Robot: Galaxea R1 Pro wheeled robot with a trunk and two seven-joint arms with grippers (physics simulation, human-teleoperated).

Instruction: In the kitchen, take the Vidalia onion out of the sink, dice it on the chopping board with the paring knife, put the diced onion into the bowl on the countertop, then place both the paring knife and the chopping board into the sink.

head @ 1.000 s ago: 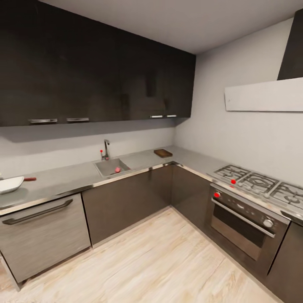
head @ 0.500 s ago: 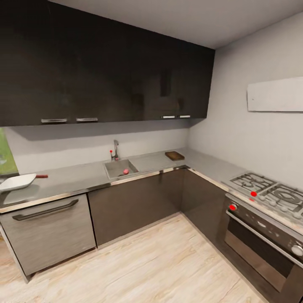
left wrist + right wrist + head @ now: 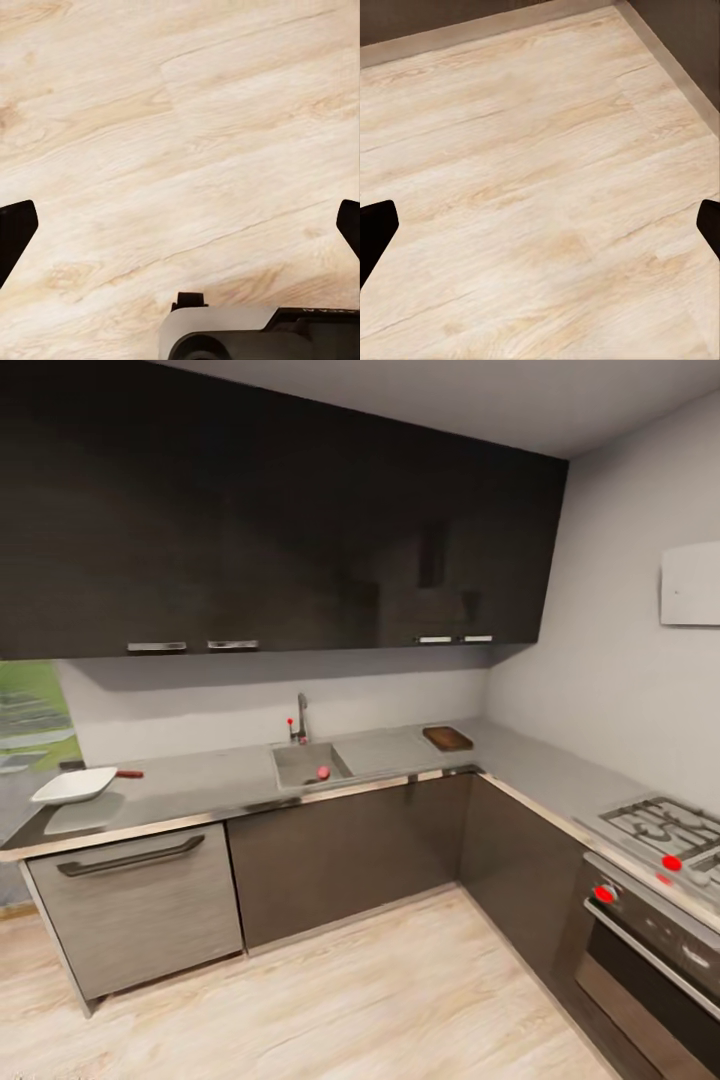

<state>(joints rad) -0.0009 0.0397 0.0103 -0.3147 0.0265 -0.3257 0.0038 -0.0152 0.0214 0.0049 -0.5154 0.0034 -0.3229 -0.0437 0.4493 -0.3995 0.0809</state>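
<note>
Across the kitchen, the steel sink is set in the grey countertop. A small pinkish-red Vidalia onion lies in the basin. The dark-brown chopping board rests on the counter near the corner, right of the sink. Far to the left stands the white bowl, and the paring knife's red handle pokes out just behind it. Over pale wood floor, my left gripper is open with nothing between its fingers. My right gripper is likewise open above the floor.
A faucet with a small red knob rises behind the sink. A gas hob and an oven stand along the right wall. Dark lower cabinets front the counter. Wood floor lies between me and the counter.
The whole picture has shifted right, so the camera has turned left. The sink and bowl now sit nearer the middle, and less of the hob shows.
</note>
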